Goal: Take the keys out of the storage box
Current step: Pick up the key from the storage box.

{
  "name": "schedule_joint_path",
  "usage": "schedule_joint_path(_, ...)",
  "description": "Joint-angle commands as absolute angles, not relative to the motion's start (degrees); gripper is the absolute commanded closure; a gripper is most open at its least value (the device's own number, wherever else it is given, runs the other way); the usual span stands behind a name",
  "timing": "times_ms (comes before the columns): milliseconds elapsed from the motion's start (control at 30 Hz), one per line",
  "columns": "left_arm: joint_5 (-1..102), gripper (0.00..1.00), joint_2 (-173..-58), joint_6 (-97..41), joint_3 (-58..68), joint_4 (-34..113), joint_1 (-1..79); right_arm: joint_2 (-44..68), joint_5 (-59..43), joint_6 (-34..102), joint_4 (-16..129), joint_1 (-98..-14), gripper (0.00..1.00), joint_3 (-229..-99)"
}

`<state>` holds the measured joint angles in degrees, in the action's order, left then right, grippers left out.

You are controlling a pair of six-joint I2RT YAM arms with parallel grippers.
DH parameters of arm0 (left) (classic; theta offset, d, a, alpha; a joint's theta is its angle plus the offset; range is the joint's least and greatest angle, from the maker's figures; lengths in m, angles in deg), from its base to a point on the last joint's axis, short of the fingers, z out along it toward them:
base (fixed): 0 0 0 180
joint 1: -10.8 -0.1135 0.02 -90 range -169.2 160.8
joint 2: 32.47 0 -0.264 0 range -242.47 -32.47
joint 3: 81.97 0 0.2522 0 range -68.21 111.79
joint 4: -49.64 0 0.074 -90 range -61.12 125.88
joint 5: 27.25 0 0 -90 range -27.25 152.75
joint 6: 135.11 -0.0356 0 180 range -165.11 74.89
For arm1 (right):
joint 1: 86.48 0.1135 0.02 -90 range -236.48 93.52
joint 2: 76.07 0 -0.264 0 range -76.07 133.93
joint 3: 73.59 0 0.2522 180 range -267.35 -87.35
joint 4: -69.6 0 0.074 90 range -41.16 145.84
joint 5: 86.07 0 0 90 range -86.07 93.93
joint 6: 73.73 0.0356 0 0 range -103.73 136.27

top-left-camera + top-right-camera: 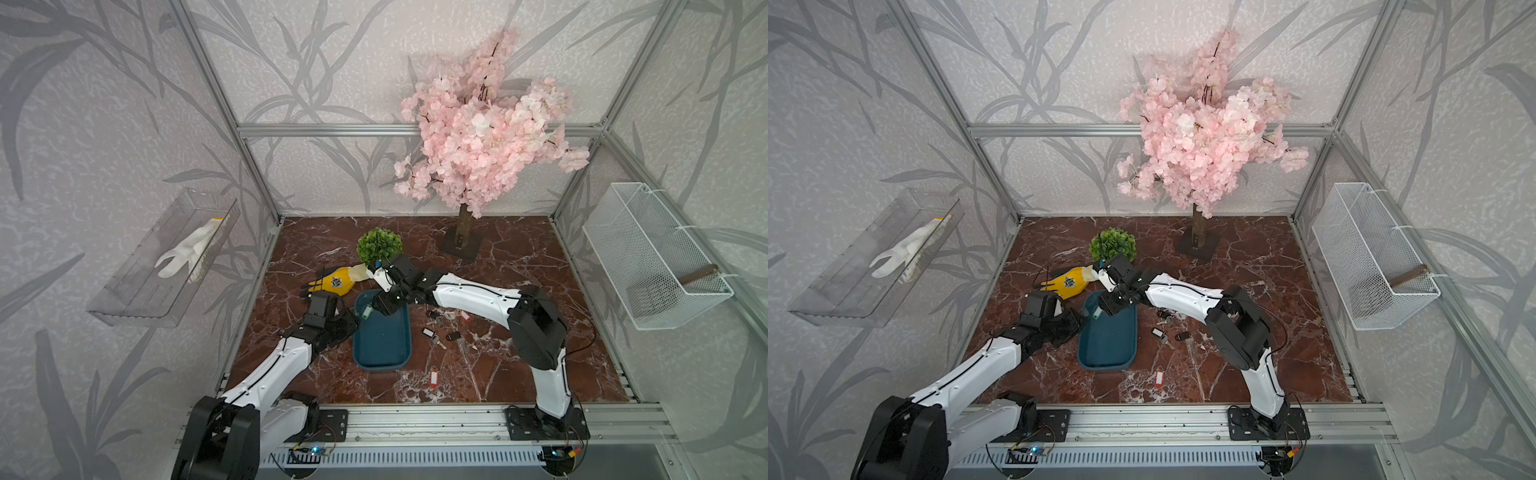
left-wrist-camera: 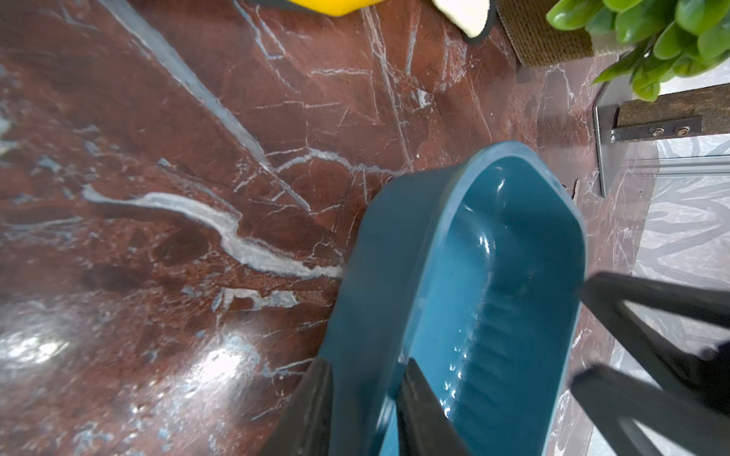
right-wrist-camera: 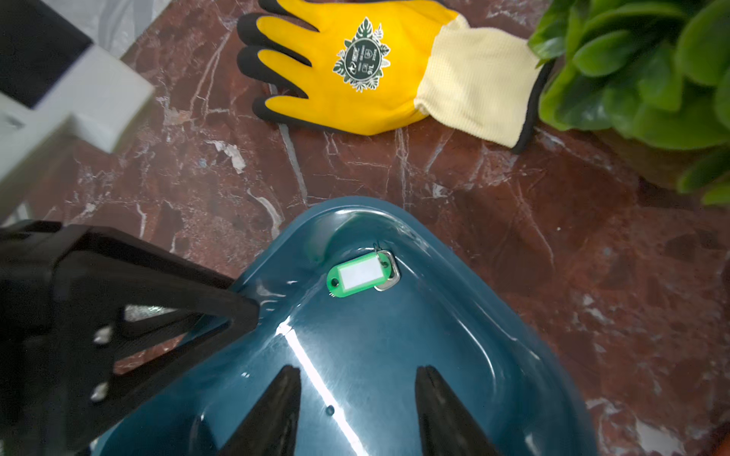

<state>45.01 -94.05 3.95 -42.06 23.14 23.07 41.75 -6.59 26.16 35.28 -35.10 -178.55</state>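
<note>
The storage box (image 1: 382, 347) (image 1: 1106, 349), a shallow teal tray, lies mid-table. One of the keys, with a green tag (image 1: 366, 312) (image 3: 361, 274), rests in its far end. More keys (image 1: 441, 319) with red, black and white tags lie on the marble to the box's right, and a red-tagged one (image 1: 434, 379) lies nearer the front. My left gripper (image 2: 367, 363) (image 1: 347, 322) straddles the box's left wall, one finger outside and one inside, closed on it. My right gripper (image 3: 357, 375) (image 1: 376, 309) hangs open over the box floor just short of the green-tagged key, nothing between its fingers.
A yellow glove (image 1: 336, 282) and a small green potted plant (image 1: 379, 245) sit just beyond the box. The pink blossom tree (image 1: 478, 137) stands at the back on a dark base. A clear tray (image 1: 137, 299) holding a white glove hangs left, a white wire basket (image 1: 652, 257) right.
</note>
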Motion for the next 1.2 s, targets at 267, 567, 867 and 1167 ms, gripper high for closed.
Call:
schedule_joint_path(267, 44.99, 0.71, -94.51, 2.79, -41.62, 23.16, 22.94, 52.31, -1.74, 20.62, 30.32, -34.8, 0.52, -189.4)
schedule_joint_path(567, 45.17, 0.71, -94.96, 2.52, -41.29, 23.04, 22.89, 56.59, -1.6, 19.33, 29.78, -33.15, 0.56, -194.52)
schedule_joint_path(867, 45.24, 0.72, -95.3, 2.35, -41.13, 22.89, 22.93, 59.71, -1.52, 18.91, 29.1, -32.33, 0.62, -198.09)
schedule_joint_path(1167, 45.36, 0.72, -95.3, 2.27, -41.05, 22.8, 22.93, 61.59, 1.42, 17.78, 28.39, -32.16, 0.67, -199.55)
